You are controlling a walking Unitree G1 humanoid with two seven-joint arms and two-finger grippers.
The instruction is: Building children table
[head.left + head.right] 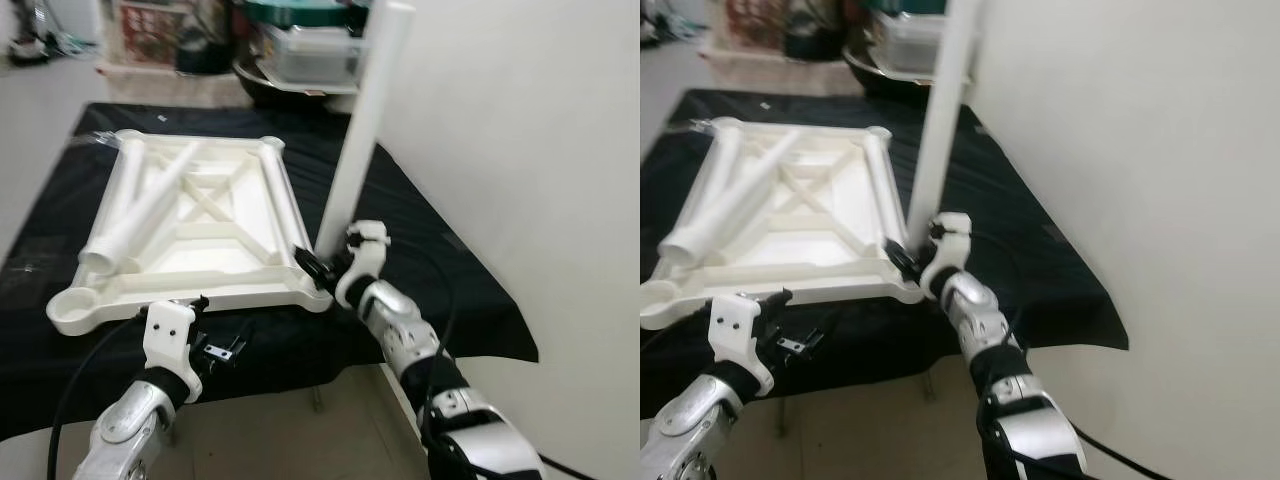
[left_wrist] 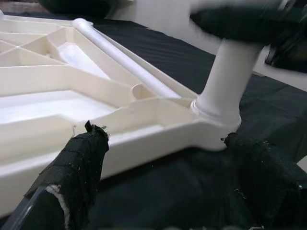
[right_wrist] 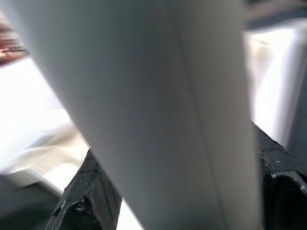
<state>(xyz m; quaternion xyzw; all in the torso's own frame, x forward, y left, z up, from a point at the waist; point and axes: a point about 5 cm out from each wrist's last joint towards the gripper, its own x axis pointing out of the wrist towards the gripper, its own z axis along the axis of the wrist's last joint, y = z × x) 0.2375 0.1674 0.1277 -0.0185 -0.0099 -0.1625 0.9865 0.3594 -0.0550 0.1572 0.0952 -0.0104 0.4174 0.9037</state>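
The white plastic table top lies upside down on a black cloth. One white leg stands upright in the socket at its near right corner. My right gripper is shut on this leg just above the socket; in the right wrist view the leg sits between the black fingers. Several loose legs lie across the underside of the top. My left gripper hovers open at the near edge of the top, holding nothing. Its wrist view looks at the socket corner.
The black cloth ends close in front of me, with bare floor below. A white wall runs along the right. Plastic bins and a dark bowl stand behind the cloth's far edge.
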